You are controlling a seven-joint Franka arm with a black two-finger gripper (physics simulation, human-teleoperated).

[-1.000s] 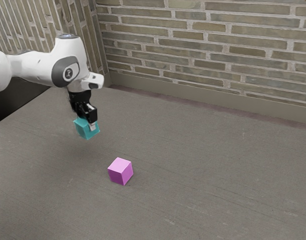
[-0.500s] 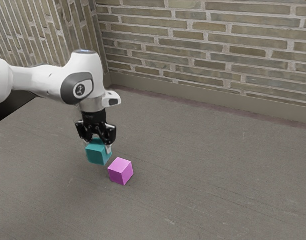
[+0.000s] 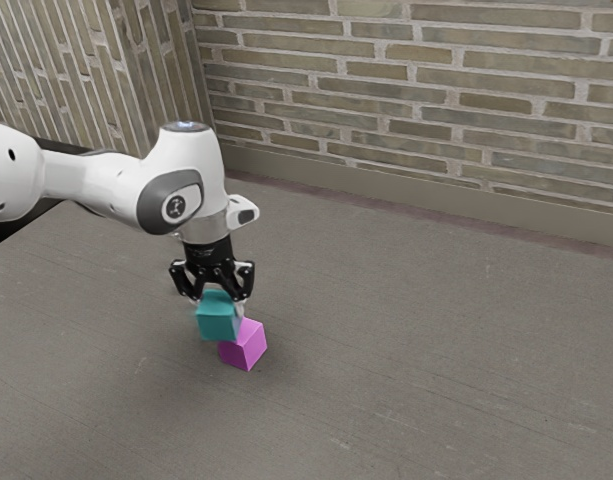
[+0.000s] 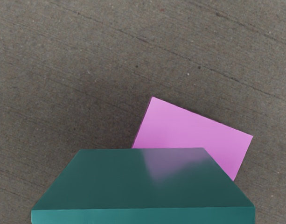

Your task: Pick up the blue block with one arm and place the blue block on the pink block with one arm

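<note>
Above pink block (image 3: 250, 349), claw (image 3: 217, 297) clasping blue block (image 3: 215, 322), brick wall (image 3: 416, 90) behind

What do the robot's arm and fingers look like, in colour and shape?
The arm has smooth, rounded white shells. A grey round cap with a small white mark covers one joint. Below it sit two short black fingers.

Tan brick wall (image 3: 436, 80) with pale mortar, side wall (image 3: 86, 70) joining it at a corner, plain ledge (image 3: 436, 197) along its foot, grey grained tabletop (image 3: 436, 350) below it
</note>
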